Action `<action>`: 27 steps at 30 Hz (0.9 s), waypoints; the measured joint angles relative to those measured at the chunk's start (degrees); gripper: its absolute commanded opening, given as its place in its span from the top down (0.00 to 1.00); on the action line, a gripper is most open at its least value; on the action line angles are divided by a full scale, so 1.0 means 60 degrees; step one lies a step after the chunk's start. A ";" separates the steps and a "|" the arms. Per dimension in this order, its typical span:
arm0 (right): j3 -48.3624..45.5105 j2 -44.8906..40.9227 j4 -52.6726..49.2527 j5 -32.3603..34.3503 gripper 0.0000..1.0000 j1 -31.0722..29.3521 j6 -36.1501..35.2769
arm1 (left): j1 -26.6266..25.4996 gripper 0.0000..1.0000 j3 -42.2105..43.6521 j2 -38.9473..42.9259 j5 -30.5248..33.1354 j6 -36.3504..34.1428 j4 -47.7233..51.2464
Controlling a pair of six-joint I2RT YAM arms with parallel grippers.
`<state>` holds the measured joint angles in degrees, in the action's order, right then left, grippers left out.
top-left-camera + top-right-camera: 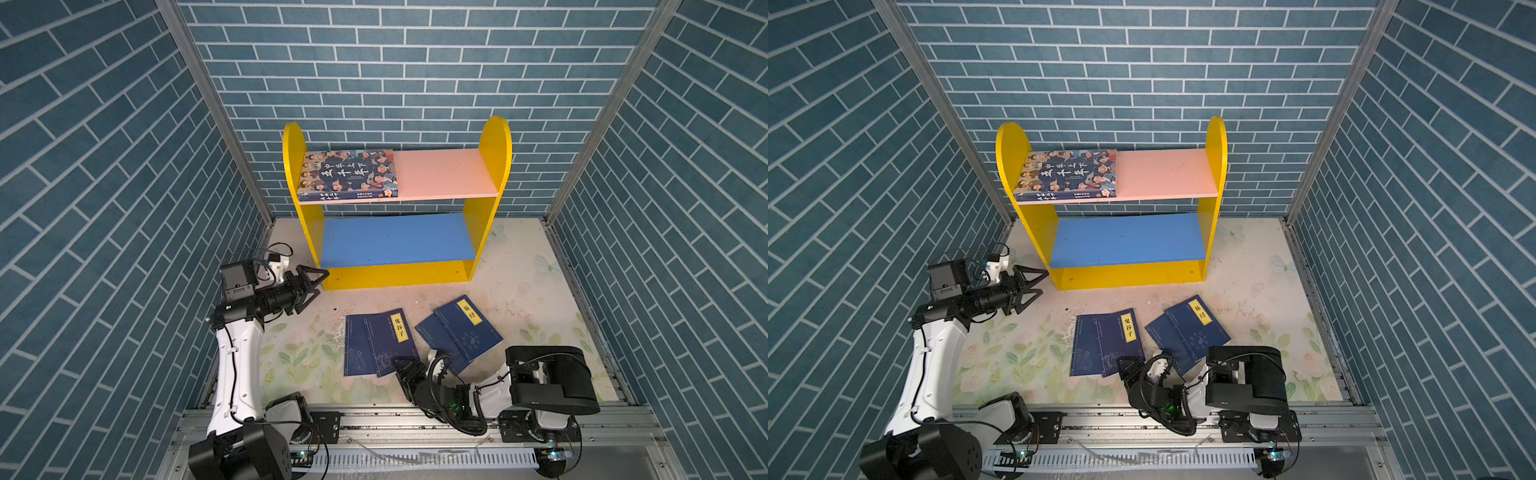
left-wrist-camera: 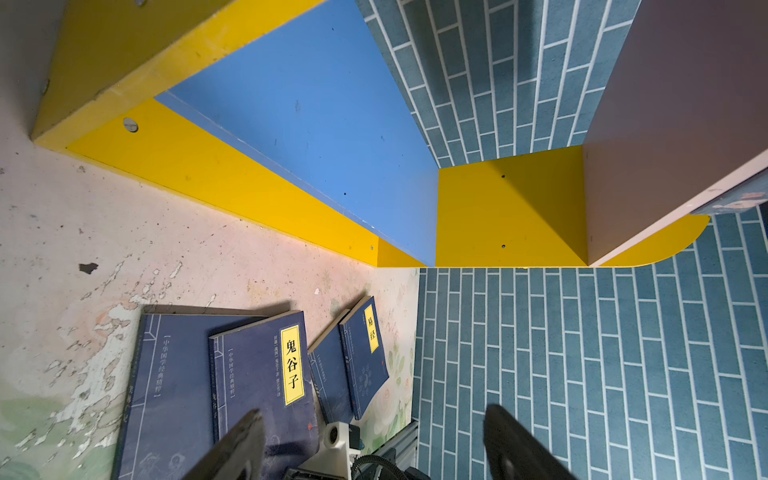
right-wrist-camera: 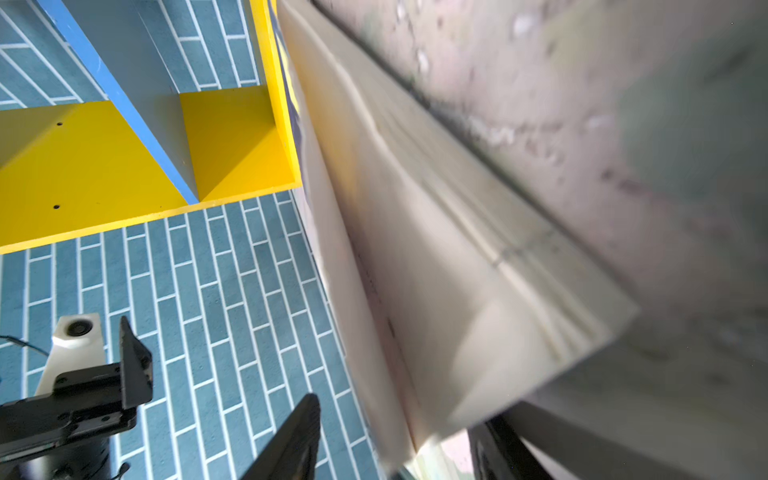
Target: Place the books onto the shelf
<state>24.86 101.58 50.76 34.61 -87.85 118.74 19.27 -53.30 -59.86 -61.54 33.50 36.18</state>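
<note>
Floral tabletop (image 1: 523, 286), yellow shelf (image 1: 395, 275), thin navy books (image 1: 384, 338)

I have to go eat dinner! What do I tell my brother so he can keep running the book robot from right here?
Left gripper: open, empty, beside the near left corner of the shelf.
Right gripper: jaws around the near edge of the 鬼谷子 book; the frames do not show whether it is clamped.
Done: the thick cartoon-face book lies flat on the pink upper board.
Left: four thin navy books lie on the table in two overlapping pairs, one topped by the 鬼谷子 book and one by the 易经 book.
</note>
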 measured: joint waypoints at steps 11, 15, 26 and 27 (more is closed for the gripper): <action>-0.0284 -0.0062 0.0164 0.0452 0.39 0.0018 -0.0004 | 0.0000 0.16 0.0098 0.0015 0.0000 0.0069 -0.0025; -0.0204 0.0211 0.0488 0.0641 0.38 0.0018 -0.0004 | 0.0000 0.16 0.0098 0.0015 0.0000 0.0069 -0.0022; 0.0098 -0.0933 -0.2157 0.0710 0.35 0.0087 0.0000 | -0.0029 0.16 0.0182 0.0018 -0.0004 0.0350 -0.0244; 0.0033 -0.1089 -0.2364 0.0721 0.35 0.0113 -0.0004 | -0.0066 0.16 0.0288 0.0025 0.0000 0.0455 -0.0397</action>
<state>25.06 95.04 36.58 38.94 -87.18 118.72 18.87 -51.57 -59.70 -61.54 36.23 33.80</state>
